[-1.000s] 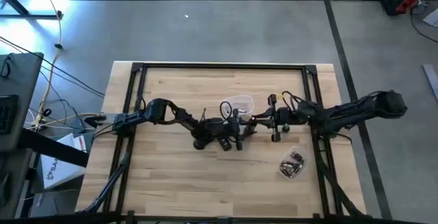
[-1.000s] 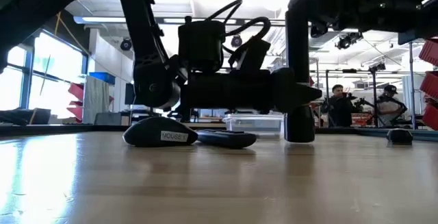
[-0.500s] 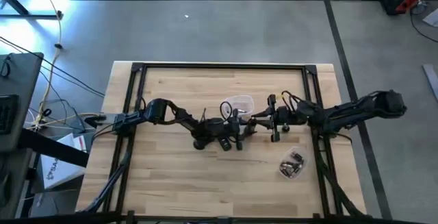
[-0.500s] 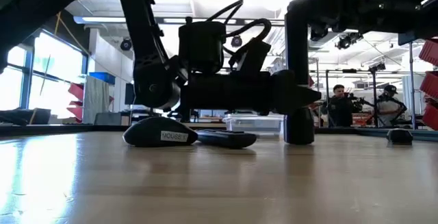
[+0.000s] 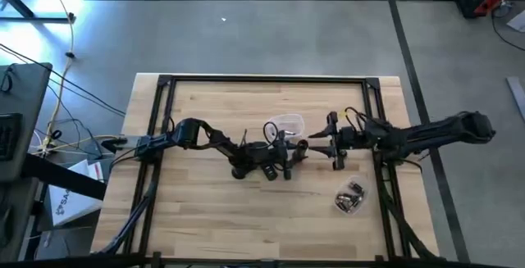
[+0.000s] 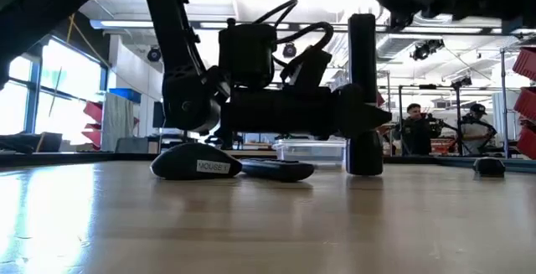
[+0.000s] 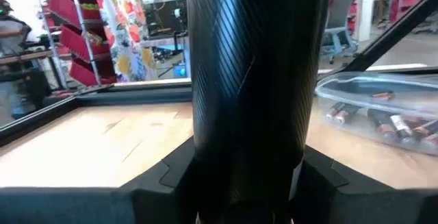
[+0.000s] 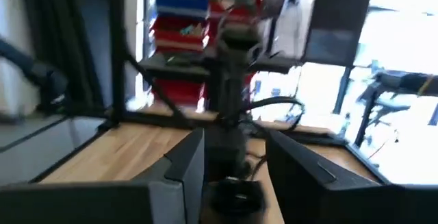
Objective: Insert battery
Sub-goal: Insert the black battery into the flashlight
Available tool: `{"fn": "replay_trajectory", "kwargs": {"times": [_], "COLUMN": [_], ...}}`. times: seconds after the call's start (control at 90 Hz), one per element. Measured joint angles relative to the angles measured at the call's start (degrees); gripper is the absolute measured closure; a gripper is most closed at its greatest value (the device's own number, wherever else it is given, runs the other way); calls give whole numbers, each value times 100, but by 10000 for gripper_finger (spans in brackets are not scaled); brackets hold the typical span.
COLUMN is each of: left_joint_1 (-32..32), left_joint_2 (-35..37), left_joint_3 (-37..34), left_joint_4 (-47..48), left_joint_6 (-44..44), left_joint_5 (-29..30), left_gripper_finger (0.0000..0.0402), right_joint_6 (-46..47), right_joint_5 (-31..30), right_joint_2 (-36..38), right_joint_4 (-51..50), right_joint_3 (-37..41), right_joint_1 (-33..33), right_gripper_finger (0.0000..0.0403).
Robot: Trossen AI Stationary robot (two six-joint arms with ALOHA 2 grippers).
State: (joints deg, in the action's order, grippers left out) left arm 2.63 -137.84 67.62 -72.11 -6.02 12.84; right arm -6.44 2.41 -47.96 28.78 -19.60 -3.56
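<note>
A black mouse (image 6: pixel 197 166) labelled MOUSE lies on the table, with a flat dark cover piece (image 6: pixel 280 170) beside it. Loose batteries lie in a clear tub (image 5: pixel 350 196) near the right side, which also shows in the left wrist view (image 7: pixel 383 114). My left gripper (image 5: pixel 285 160) hangs low at mid-table, just right of the mouse. A dark upright tube between my left gripper's fingers fills the middle of the left wrist view and hides what lies ahead. My right gripper (image 5: pixel 308 147) faces the left one from the right. It is open (image 8: pixel 229 148), with nothing between its fingertips.
A second clear tub (image 5: pixel 287 124) stands just beyond the two grippers, and it also shows in the low view (image 6: pixel 310 150). A black frame (image 5: pixel 262 79) runs round the table. Bare wood lies along the near edge. People stand in the room behind (image 6: pixel 412 127).
My right gripper has drawn back a little toward the table's right edge, away from the left gripper. In the low view its arm has risen off the top of the upright tube. The mouse and its cover have stayed put.
</note>
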Motion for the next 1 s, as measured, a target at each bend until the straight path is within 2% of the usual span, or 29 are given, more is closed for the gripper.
{"fn": "replay_trajectory", "kwargs": {"times": [0.111, 0.222, 0.344, 0.489, 0.589, 0.678, 0.822, 1.0], "left_joint_1": [-2, 0, -1, -2, -4, -4, -4, 0], "left_joint_2": [22, 22, 24, 24, 24, 24, 22, 18], "left_joint_3": [9, 13, 15, 15, 14, 13, 9, 5], "left_joint_4": [151, 214, 255, 278, 293, 296, 300, 305], "left_joint_6": [95, 170, 183, 200, 255, 293, 301, 302], "left_joint_5": [229, 370, 444, 445, 444, 444, 442, 440], "left_gripper_finger": [257, 257, 257, 257, 257, 257, 257, 257], "right_joint_6": [78, 685, 1952, 3820, 5010, 5746, 6466, 7025], "right_joint_5": [-436, -659, -664, -552, -316, -208, -200, -211], "right_joint_2": [179, 166, 101, 39, -35, -188, -550, -1023], "right_joint_4": [-2038, -4001, -5652, -7087, -7607, -7637, -7611, -7462], "right_joint_3": [-746, -1492, -2015, -2146, -2026, -1844, -1607, -1299], "right_joint_1": [-414, -840, -1335, -2051, -2626, -3108, -3800, -4230], "right_gripper_finger": [293, 300, 302, 302, 302, 302, 302, 302]}}
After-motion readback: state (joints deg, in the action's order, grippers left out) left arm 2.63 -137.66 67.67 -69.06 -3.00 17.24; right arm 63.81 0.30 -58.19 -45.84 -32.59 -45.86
